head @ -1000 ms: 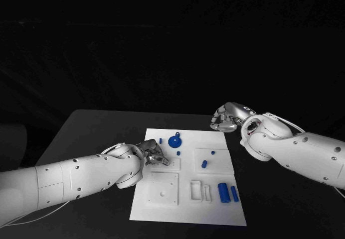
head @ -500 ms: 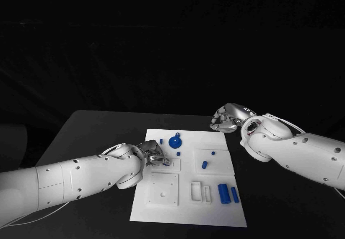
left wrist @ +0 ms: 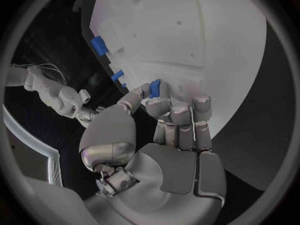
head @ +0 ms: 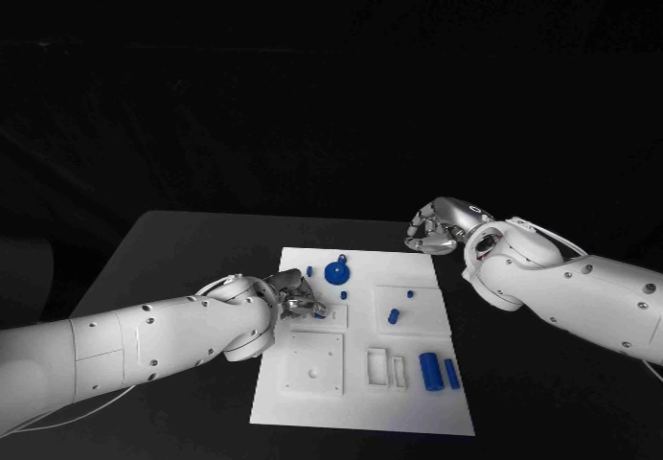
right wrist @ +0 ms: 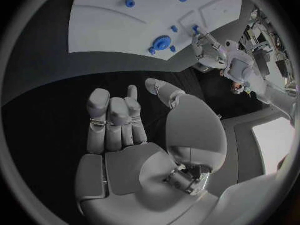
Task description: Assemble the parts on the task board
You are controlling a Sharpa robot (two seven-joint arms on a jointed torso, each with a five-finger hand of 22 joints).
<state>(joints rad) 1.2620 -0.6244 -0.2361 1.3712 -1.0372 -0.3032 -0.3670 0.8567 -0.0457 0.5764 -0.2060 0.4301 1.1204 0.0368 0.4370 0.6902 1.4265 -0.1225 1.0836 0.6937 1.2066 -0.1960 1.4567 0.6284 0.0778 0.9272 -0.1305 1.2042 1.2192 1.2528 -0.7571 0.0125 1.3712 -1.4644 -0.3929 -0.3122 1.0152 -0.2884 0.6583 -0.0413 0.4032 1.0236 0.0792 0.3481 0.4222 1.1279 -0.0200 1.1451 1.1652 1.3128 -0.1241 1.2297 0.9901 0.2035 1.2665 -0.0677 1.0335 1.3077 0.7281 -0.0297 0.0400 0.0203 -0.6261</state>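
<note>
Left wrist view: your left hand [left wrist: 164, 135] pinched a small blue part [left wrist: 154, 88] at its fingertips; looked light, rigid, slippery; right hand [right wrist: 134, 135] was curled, holding nothing.

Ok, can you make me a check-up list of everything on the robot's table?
Surface: black table, white board in its middle.
Job's things: blue gear at the board's far end, blue pegs near its right edge, a small blue part pinched by the left hand.
Clutter: nothing seen.
Hands: left hand over the board; right hand empty, fingers curled, off the board's far right corner.
Cables: thin wires along both arms.
Surroundings: dark.
</note>
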